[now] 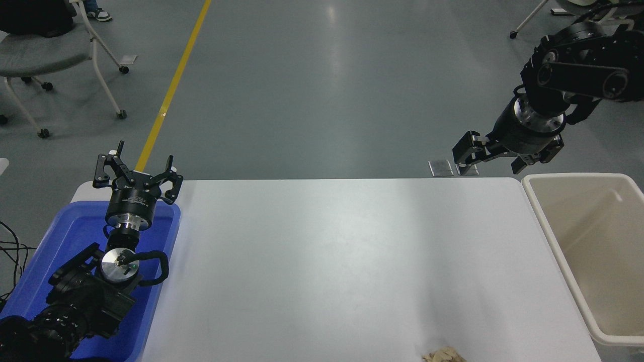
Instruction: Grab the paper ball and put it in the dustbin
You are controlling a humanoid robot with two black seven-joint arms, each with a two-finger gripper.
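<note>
Both grippers gaped empty: right gripper hung beyond the surface's far corner beside the dustbin, left gripper over the blue tray. Paper ball lay at the near edge.

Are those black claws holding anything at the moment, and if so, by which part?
Nothing is held. The right gripper hangs open above the table's far edge; the left gripper is open over the blue tray. The crumpled tan paper ball lies untouched.
</note>
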